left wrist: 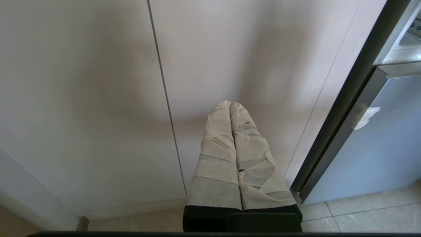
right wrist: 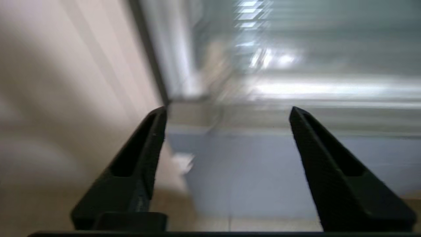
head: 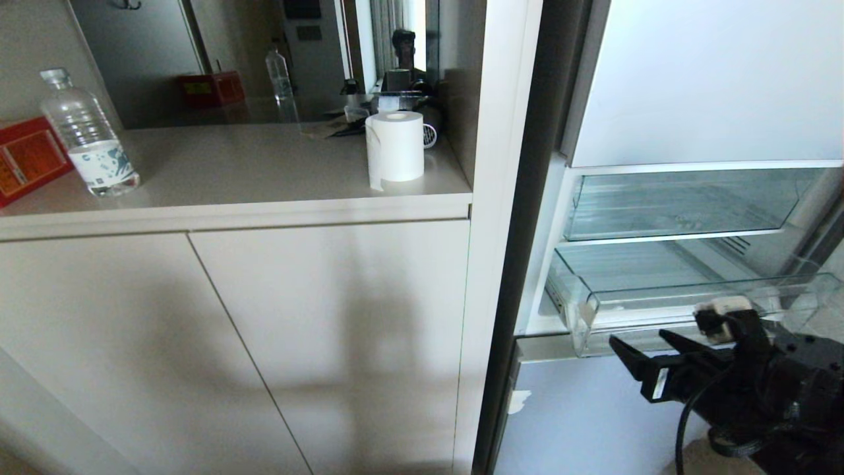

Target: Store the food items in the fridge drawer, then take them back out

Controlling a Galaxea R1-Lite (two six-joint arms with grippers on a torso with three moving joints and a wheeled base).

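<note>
On the far left, well apart from either pair of jaws, a red box [head: 26, 158] and a clear water bottle [head: 89, 135] stand on the bench [head: 250, 178], with a roll of white paper [head: 394, 146] farther right near the bench's end. Below them are the pale cabinet doors [head: 264, 343].

The left gripper [left wrist: 230, 104] appears only in its own wrist view: its tape-wrapped jaws are pressed together with nothing between them, pointing at the cabinet doors, with the grey lower fridge door [left wrist: 371, 144] off to one side.

To the right stands the open fridge. The fridge drawer [head: 686, 316], clear plastic with a whitish tape patch at its front corner, is pulled out; a second clear drawer [head: 679, 204] sits above it. The right gripper [head: 643, 349] hangs in front of the fridge drawer's front lip and just below it, close to the lip but not touching it. Its black jaws are spread wide and hold nothing. In the blurred right wrist view the drawer front lies beyond and above the jaw tips.

The orange-red food item shows in none of the views; whether it lies in the drawer cannot be told.
</note>
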